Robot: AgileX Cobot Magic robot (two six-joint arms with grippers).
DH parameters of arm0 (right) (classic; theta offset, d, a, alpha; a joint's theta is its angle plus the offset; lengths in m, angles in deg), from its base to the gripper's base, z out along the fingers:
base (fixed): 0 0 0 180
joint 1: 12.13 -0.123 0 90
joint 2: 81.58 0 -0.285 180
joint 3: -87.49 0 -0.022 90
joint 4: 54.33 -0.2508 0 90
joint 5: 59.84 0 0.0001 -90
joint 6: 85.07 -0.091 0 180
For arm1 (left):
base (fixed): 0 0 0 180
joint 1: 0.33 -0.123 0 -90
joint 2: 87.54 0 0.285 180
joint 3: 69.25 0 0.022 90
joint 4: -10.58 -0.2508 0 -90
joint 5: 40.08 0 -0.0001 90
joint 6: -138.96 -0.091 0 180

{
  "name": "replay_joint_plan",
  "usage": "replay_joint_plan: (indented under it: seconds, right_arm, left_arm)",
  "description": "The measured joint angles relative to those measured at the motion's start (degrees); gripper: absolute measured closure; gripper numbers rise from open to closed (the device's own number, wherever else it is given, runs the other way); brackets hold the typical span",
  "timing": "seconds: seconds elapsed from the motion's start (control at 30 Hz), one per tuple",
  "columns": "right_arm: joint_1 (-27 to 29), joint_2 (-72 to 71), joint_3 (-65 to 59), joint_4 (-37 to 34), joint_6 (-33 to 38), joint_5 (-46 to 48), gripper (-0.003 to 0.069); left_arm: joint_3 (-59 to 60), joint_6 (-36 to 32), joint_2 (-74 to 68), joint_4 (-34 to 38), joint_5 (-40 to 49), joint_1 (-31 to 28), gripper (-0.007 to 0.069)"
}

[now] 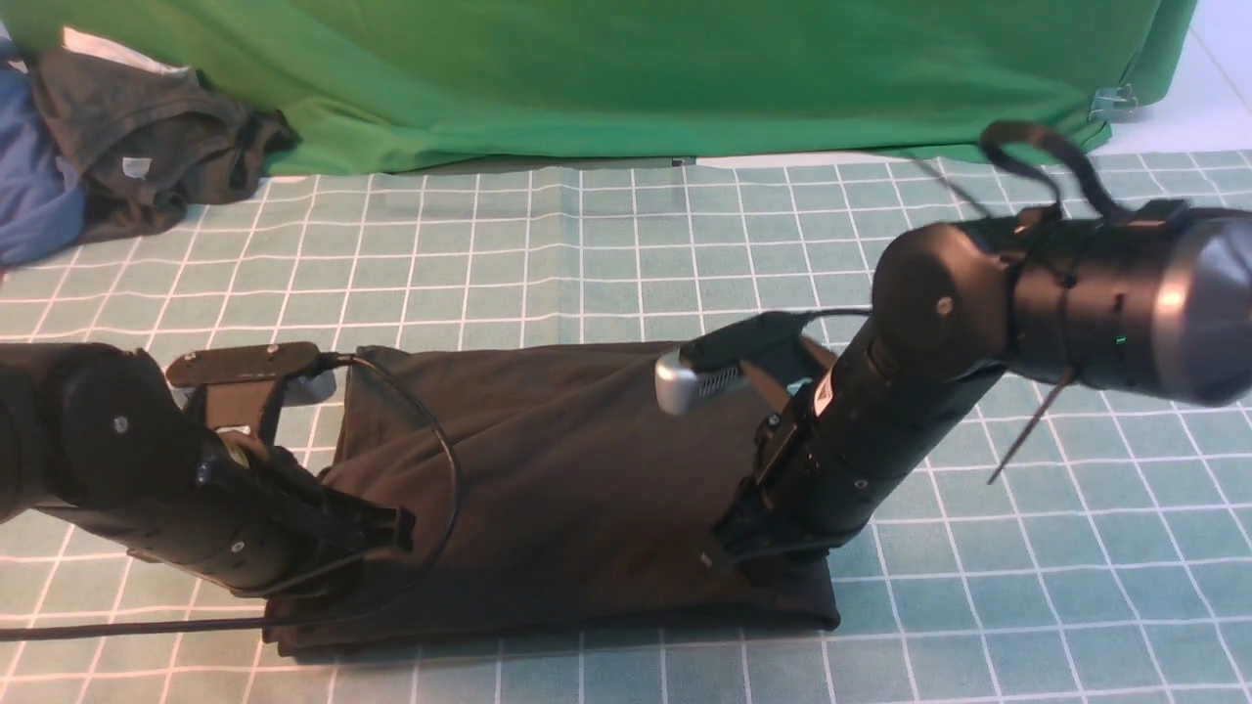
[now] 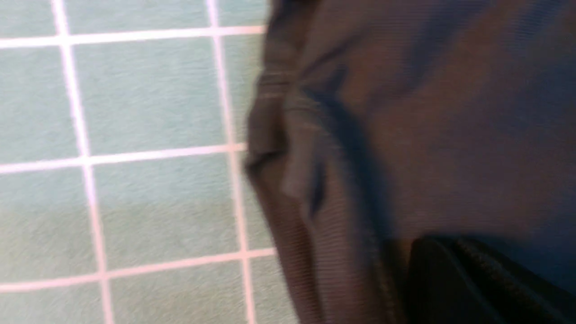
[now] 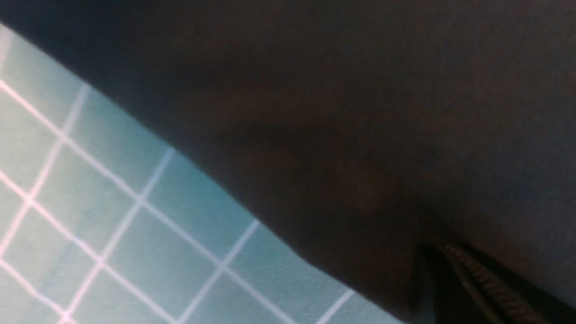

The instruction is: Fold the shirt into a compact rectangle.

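The left jaws [image 1: 396,533] are sitting closed tight on the shirt [image 1: 567,489], pinching its cloth at the near left corner; in the left wrist view a ribbed dark fingertip [image 2: 454,279] is pressing into the fabric [image 2: 405,135] just inside a rumpled, layered edge. The right jaws [image 1: 729,557] are likewise clamped together on the shirt's near right corner, and the right wrist view is showing one ridged fingertip [image 3: 486,283] buried in the dark cloth [image 3: 337,112] close to a straight folded edge.

The shirt is lying on the counter [image 1: 1027,548] between the two arms, already doubled into a broad dark rectangle, its near edge running along the front and its far edge lying further back in the middle of the gridded teal cloth that is covering the counter. Neither print nor neck label is showing.

The left arm [image 1: 117,469] is reaching in low from the left, a cable [image 1: 440,460] looping over the shirt's left part. The right arm [image 1: 978,323] is angling down steeply from the right.

No containers are showing. At the far left, a dark grey garment [image 1: 147,147] with a pale tag is lying crumpled against a blue garment [image 1: 29,186], well apart from the shirt. A green cloth [image 1: 636,68] is hanging behind the counter.
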Motion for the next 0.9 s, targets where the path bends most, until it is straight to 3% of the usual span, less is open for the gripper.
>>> replay_joint_plan:
  seconds: [0.57,0.9]
  right_arm:
    - [0.0,0.2,-0.5,7.7,-3.5,4.0,0.0638]
    - [8.9,-13.0,-0.5,8.9,-4.3,3.0,0.0638]
  left_arm:
    - [-0.2,6.7,-2.0,-5.6,2.5,0.1,0.0617]
    - [-9.0,7.9,12.8,-8.5,10.8,0.1,0.0617]
